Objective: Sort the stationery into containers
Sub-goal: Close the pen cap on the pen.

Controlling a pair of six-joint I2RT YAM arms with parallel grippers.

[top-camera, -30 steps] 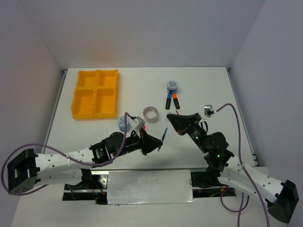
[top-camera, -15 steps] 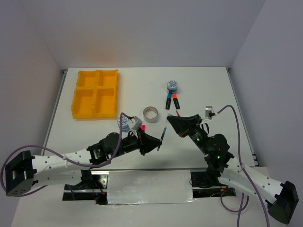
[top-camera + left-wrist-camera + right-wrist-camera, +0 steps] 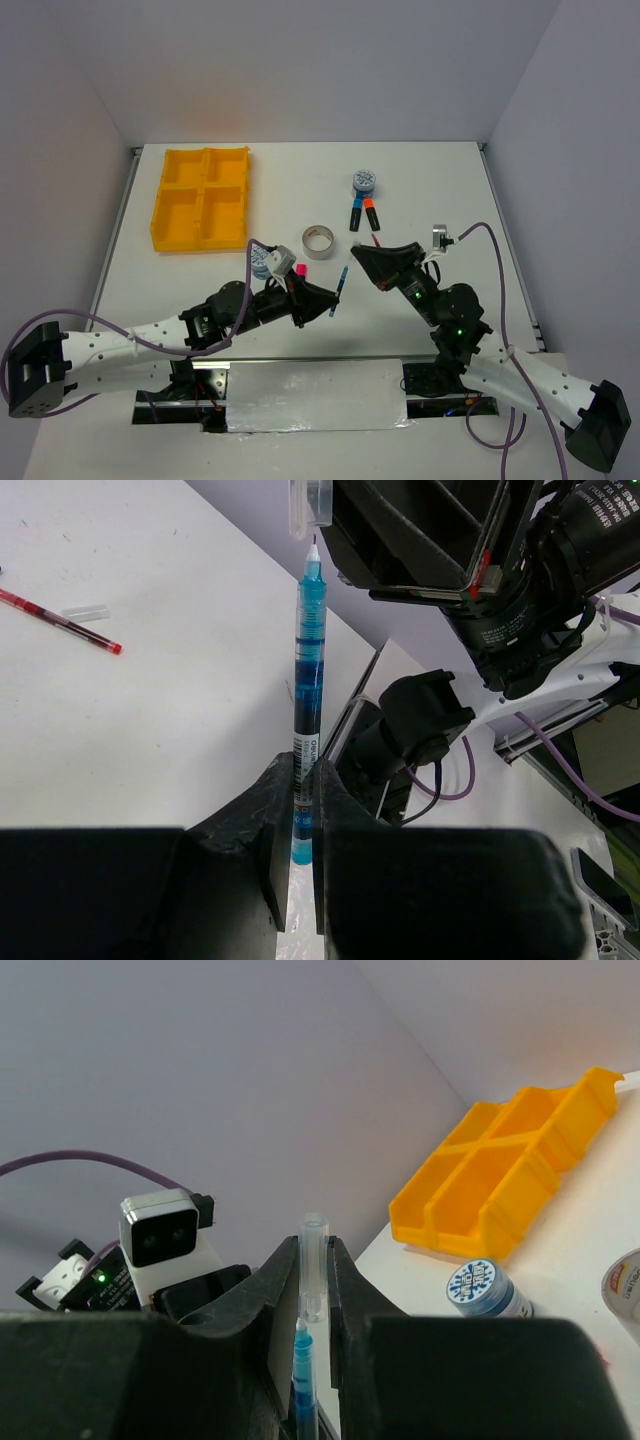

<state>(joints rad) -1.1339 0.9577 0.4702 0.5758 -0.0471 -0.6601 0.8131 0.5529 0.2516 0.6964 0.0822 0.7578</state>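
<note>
The teal pen (image 3: pixel 308 660) is held off the table (image 3: pixel 450 190) in the lower middle of the top view (image 3: pixel 340 290). There its long axis runs steeply from lower left to upper right. In the left wrist view it stands upright in the frame, with its tip at the top.

The left gripper (image 3: pixel 301 770) is clenched on the lower end of the pen barrel. The right gripper (image 3: pixel 311 1260) is clamped on a clear cap (image 3: pixel 313 1228). The cap's open mouth meets the pen tip, and the two lie on nearly one line. I cannot tell whether the tip has entered the cap.

The yellow tray (image 3: pixel 155 215) sits at the upper left, close to the table's left and far edges. A tub and a tape ring lie between the tray and the pen, and bare table lies along the right edge.

There is one tray with four compartments. There are two round tubs with patterned lids: one is at upper centre, and the second tub (image 3: pixel 260 263) is half hidden by the left arm. One silver-grey tape ring (image 3: pixel 318 241) lies between them.

A blue-capped highlighter (image 3: pixel 355 216) and an orange-capped highlighter (image 3: pixel 369 215) lie side by side just below the upper tub. A pink cap (image 3: pixel 300 270) shows beside the left wrist. One red pen (image 3: pixel 60 622) lies flat on the table.
</note>
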